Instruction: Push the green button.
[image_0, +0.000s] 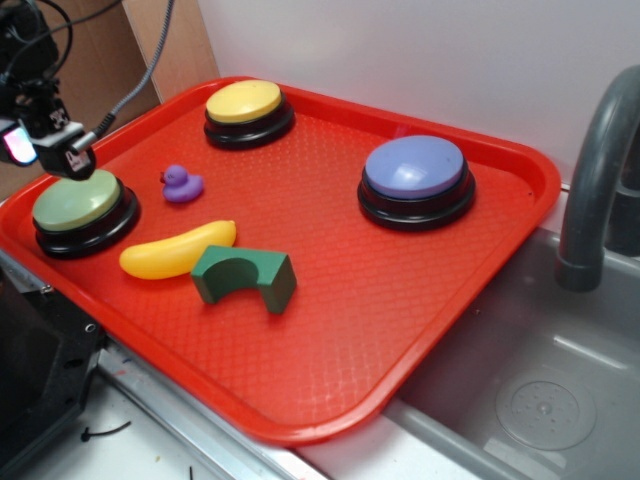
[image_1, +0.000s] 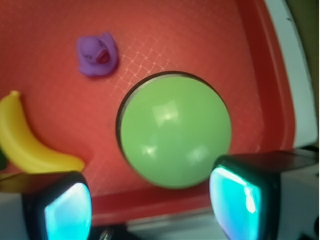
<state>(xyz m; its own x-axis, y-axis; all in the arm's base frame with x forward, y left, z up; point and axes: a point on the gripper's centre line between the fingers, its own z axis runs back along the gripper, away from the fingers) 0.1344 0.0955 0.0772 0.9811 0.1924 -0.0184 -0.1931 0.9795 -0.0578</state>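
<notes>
The green button (image_0: 78, 200) has a pale green domed top on a black base and sits at the left end of the red tray (image_0: 400, 300). In the wrist view the green button (image_1: 175, 132) fills the middle. My gripper (image_0: 45, 150) hovers just above the button's far left edge. In the wrist view my gripper (image_1: 152, 212) is open and empty, and its two cyan-padded fingers (image_1: 67, 212) stand wide apart over the tray's rim, just off the button's near edge.
A purple duck (image_0: 181, 184), a yellow banana (image_0: 178, 250) and a dark green arch block (image_0: 245, 277) lie right of the button. A yellow button (image_0: 247, 110) and a larger purple-blue button (image_0: 416, 178) sit further off. A grey sink (image_0: 540, 400) and faucet (image_0: 595, 170) are at the right.
</notes>
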